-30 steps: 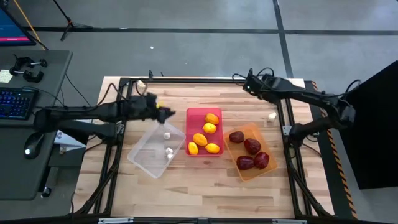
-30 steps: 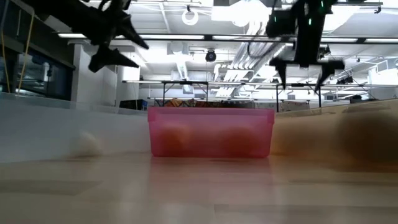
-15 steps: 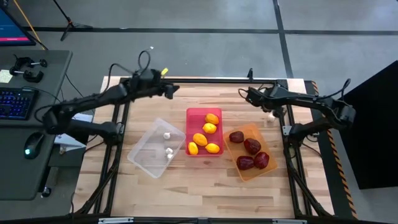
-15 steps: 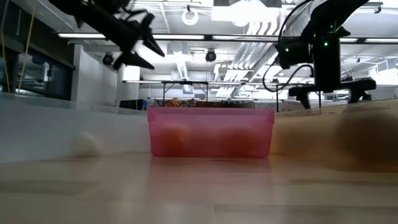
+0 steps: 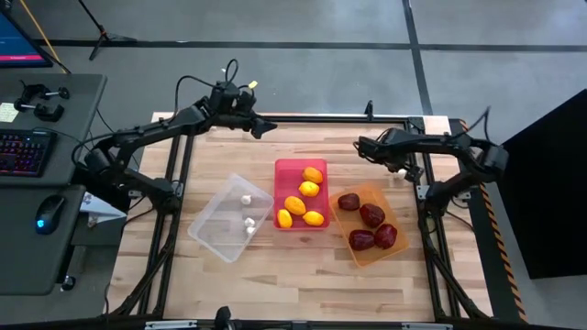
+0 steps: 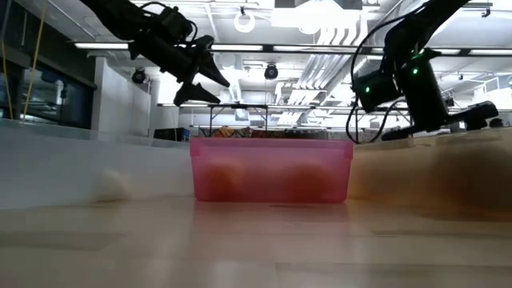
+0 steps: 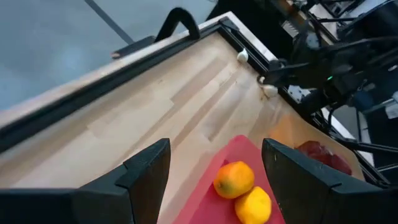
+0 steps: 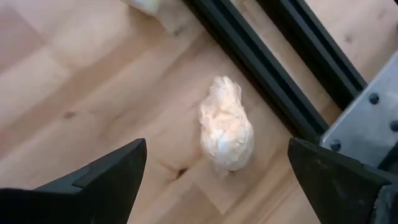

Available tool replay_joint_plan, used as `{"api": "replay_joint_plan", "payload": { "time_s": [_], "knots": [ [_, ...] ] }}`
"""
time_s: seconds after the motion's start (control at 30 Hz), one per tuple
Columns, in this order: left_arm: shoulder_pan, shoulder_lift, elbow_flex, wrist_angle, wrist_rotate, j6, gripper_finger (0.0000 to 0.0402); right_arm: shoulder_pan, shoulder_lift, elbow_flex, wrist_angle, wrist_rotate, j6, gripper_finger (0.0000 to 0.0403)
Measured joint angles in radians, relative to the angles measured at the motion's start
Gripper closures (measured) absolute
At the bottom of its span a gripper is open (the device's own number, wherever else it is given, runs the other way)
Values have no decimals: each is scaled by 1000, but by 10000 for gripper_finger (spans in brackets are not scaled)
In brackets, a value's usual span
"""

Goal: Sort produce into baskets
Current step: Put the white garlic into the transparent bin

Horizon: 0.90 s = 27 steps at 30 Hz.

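A: Start from the red-pink basket (image 5: pixel 301 194). What sits nearest the front edge of the table?

B: The clear basket (image 5: pixel 229 218) to its left with three garlic bulbs, and the orange basket (image 5: pixel 371 225) on its right with four dark red fruits (image 5: pixel 371 215). The red-pink basket itself holds five lemons (image 5: pixel 298 204).

A: So what remains?

B: One loose garlic bulb (image 8: pixel 226 132), lying on the wood beyond the orange basket, just beside the black frame rail (image 8: pixel 261 68) at the right of the table (another small whitish thing shows far off by that rail in the left wrist view, too small to name).

A: Which arm is nearer?

B: The right gripper (image 5: pixel 367 147) by a wide margin. It hangs past the far right corner of the red-pink basket, fingers spread wide and holding nothing. In its wrist view the bulb lies straight ahead, centred between the two fingers, its long axis running away from the camera, so I judge a plain descent would straddle it. The rail close by leaves little room on that side.

A: And the left?

B: The left gripper (image 5: pixel 260 126) hovers beyond the red-pink basket's far left corner, partly open, empty, well apart from the bulb.
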Motion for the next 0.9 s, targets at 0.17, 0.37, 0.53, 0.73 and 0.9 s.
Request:
{"api": "replay_joint_plan", "payload": {
  "time_s": [0.17, 0.37, 0.53, 0.73, 0.9],
  "knots": [
    [20, -1, 21, 1, 0, 41, 161, -25, 100, 0, 10, -15, -51, 25],
    [34, -1, 25, 9, -8, 33, 161, -48, 175, 0, 32, -27, -121, 51],
    [36, -1, 25, 19, -12, 26, 161, -58, 183, -56, 108, -33, -158, 96],
    [36, 0, 25, 21, -43, 24, 161, -45, 181, -77, 153, -19, -161, 164],
    [39, -2, 25, 114, -6, 5, 161, -46, 154, -54, 164, -3, -203, 231]
  ]
}}
